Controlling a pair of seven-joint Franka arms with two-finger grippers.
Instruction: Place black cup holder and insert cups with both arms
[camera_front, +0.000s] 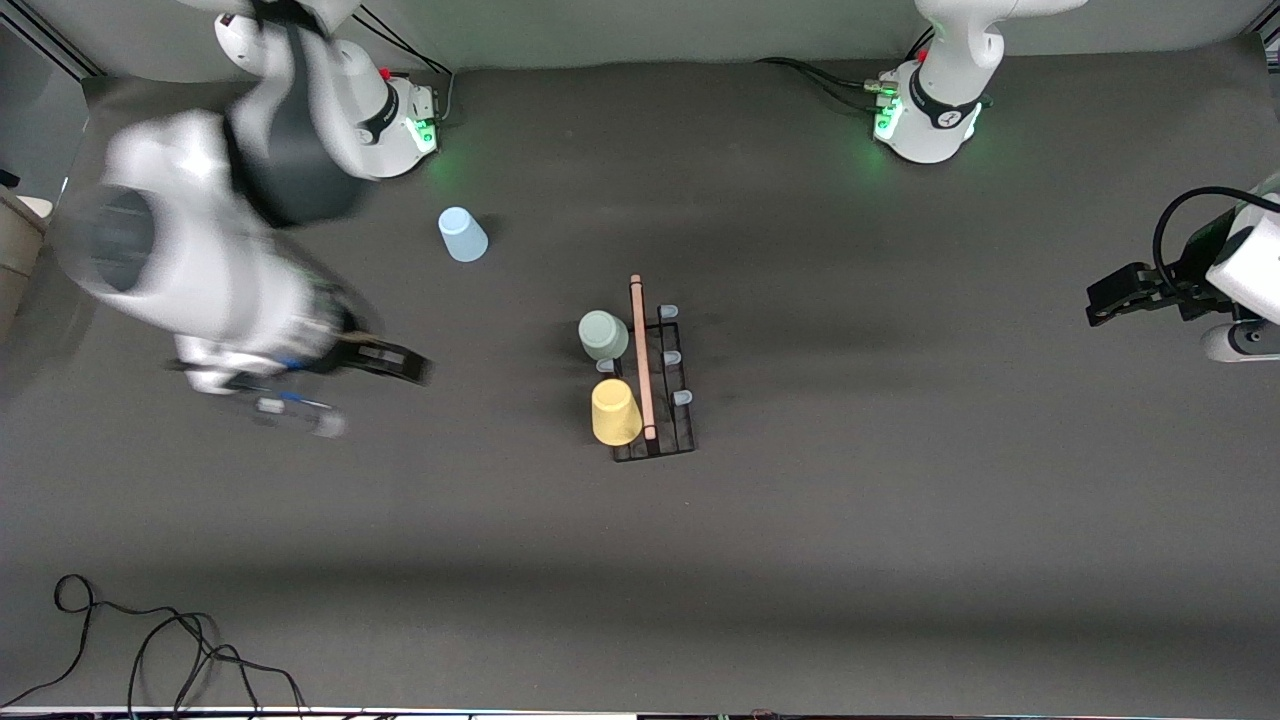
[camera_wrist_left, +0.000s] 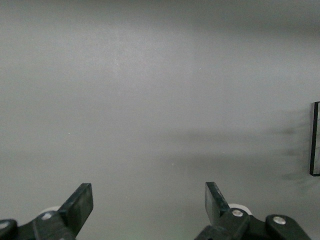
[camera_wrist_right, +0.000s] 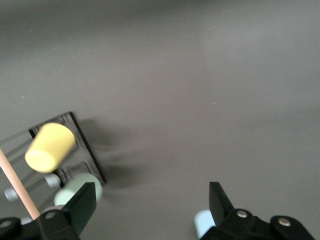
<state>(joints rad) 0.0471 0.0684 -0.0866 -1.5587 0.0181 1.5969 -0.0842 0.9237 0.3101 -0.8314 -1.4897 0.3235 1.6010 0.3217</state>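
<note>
Cups: yellow cup (camera_front: 615, 411) and green cup (camera_front: 603, 335) sit on the rack (camera_front: 668, 440) mid-table; blue cup (camera_front: 462, 235) stands nearest the right gripper (camera_front: 330, 400), open, empty. Left gripper (camera_front: 1125, 297) waits open.

This looks like a robotics lab: two white robot arms, one (camera_front: 200, 250) and the other (camera_front: 945, 90), stand bolted along one edge of a wide surface (camera_front: 900, 500) under a plain dark grey mat, their bases glowing green. Loose black cables (camera_front: 150, 650) trail over the edge nearest the front camera, and a bare pale wall (camera_front: 650, 30) backs the setup.
</note>
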